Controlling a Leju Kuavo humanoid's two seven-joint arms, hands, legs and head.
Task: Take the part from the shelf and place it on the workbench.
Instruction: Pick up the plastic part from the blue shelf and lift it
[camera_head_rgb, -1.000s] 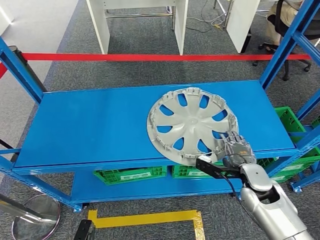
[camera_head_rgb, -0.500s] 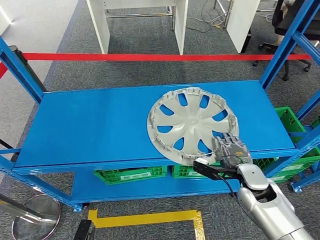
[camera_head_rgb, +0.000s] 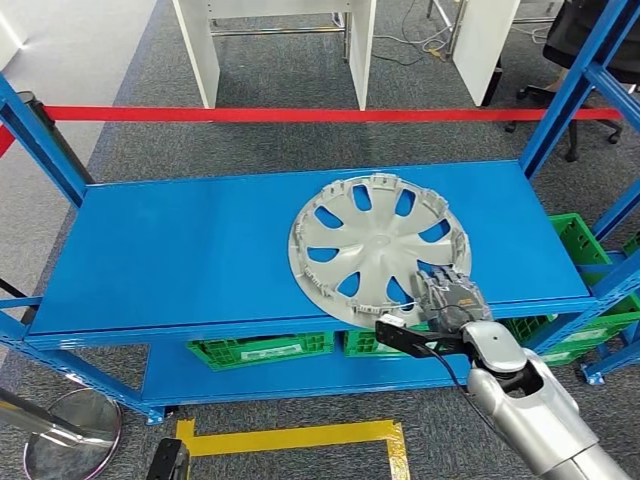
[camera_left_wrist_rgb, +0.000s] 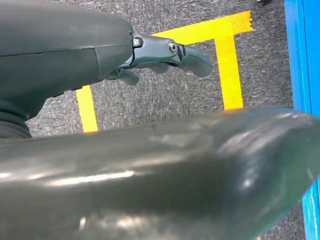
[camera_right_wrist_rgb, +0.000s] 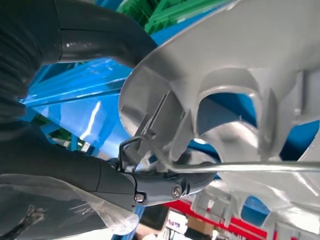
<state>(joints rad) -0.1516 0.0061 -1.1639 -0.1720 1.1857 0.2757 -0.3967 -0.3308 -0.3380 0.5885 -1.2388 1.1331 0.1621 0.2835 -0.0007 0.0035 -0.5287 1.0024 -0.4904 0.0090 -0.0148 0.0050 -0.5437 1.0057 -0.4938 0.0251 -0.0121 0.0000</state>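
Note:
A silver wheel cover (camera_head_rgb: 377, 247) with several spokes lies on the blue shelf board (camera_head_rgb: 189, 250), its near edge hanging over the front lip. My right hand (camera_head_rgb: 445, 298) grips that near rim at the right, fingers on top and thumb beneath. Close up in the right wrist view, the wheel cover's rim (camera_right_wrist_rgb: 181, 100) sits between my fingers (camera_right_wrist_rgb: 166, 186) and the hand's upper part. My left hand (camera_left_wrist_rgb: 166, 52) hangs beside my body over the carpet, fingers loosely extended and holding nothing.
Blue shelf uprights (camera_head_rgb: 573, 90) stand at both ends. Green crates (camera_head_rgb: 260, 349) sit on the lower level. Yellow floor tape (camera_head_rgb: 294, 437) marks the carpet in front, and a red barrier band (camera_head_rgb: 302, 114) runs behind. White desks (camera_head_rgb: 279, 40) stand farther back.
My right hand has drawn slightly left, and the wheel cover has shifted a little left with it.

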